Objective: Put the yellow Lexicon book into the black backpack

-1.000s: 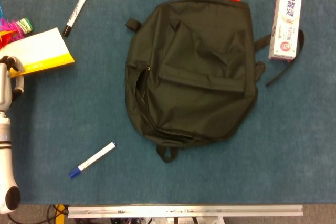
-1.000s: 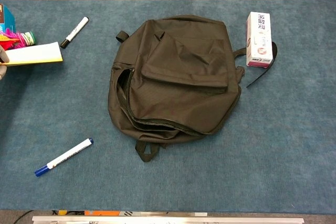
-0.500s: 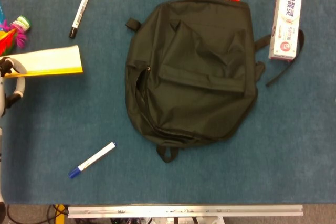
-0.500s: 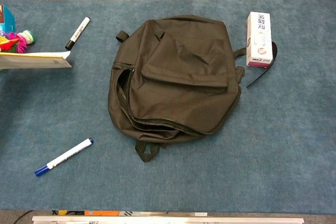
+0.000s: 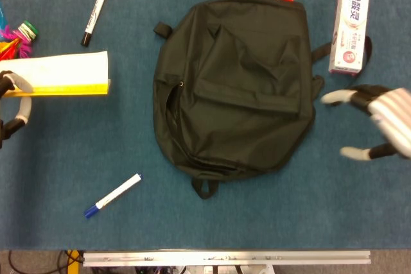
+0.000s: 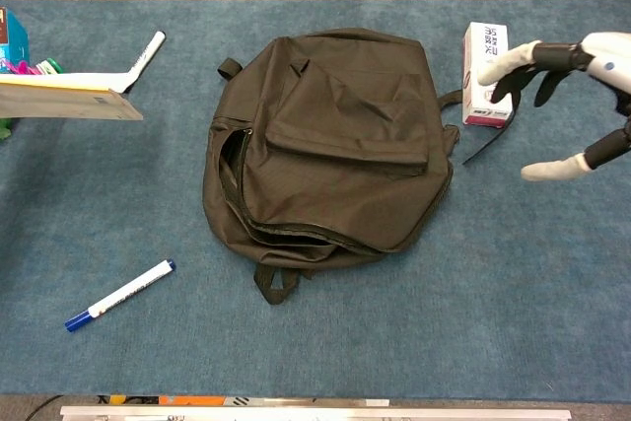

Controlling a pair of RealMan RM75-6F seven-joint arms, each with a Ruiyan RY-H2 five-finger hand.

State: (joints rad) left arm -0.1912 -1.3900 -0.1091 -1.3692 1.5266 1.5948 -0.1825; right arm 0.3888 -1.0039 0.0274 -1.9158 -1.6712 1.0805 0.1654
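Our left hand now holds the flat yellow Lexicon book lifted left of the black fabric backpack, while our right hand, newly arrived, spreads empty fingers wide.

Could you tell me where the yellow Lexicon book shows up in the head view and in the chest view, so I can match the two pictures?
Head view: the yellow Lexicon book is at the left edge, upper half, held by the left hand.
Chest view: it is at the upper left edge, seen nearly edge-on.
Shared landmark: the black-capped marker just beyond the book's right end.
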